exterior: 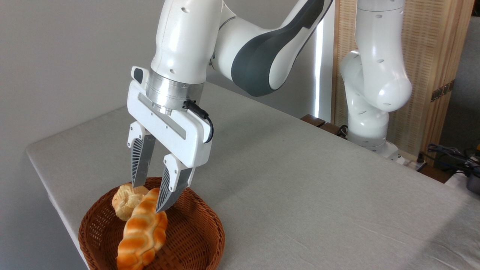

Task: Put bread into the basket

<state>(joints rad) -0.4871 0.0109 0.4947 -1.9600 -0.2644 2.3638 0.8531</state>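
The bread, a glossy orange braided loaf, lies inside the round reddish-brown wicker basket at the table's front left. Its far end leans against a small pale bun, and its near end reaches the basket's front rim. My gripper hangs just above the basket, pointing down. It is open, with one fingertip in front of the bun and the other over the loaf's far end. I see no squeeze on the loaf.
A small round pale-yellow bun sits in the basket behind the loaf. The grey table has its left edge close beside the basket. The arm's white base stands at the back right, with cables beyond it.
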